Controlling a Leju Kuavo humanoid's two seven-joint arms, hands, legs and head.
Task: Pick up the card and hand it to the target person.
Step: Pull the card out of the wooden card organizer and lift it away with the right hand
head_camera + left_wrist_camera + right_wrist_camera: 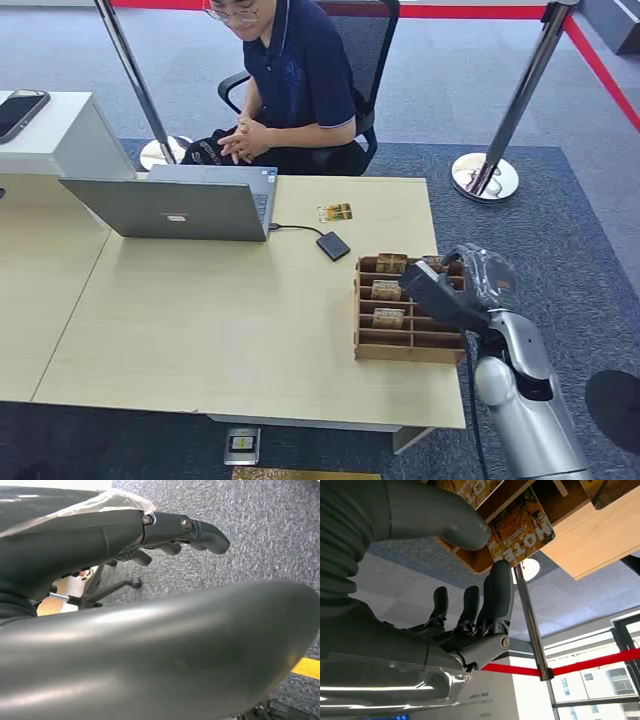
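- At least four cards are standing in the slots of the wooden card rack [407, 322] in the head view; the rack is sitting at the table's [226, 330] right edge, near the front right corner, likely so the right arm can reach it.
- The right hand [432, 285] is hovering over the rack's far right slots, where the card [435, 264] is standing, partly hidden behind it.
- A person [294, 85] is sitting at the far edge, hands clasped, probably waiting for the handover; a laptop [177, 205], a dark drive [333, 245] and another card [334, 212] are lying toward that edge.
- The pale wood table is standing on grey carpet, with red-belted stanchions [490, 150] behind.
- In the left wrist view, the left hand [166, 537] is hanging over grey carpet beside an office chair base [113, 587], fingers loosely curled around nothing.
- In the right wrist view, the right hand [486, 565] is closing thumb and fingertip on the card [520, 532] at the rack [576, 540] edge; I cannot tell whether the pinch is made, or how firm it is.
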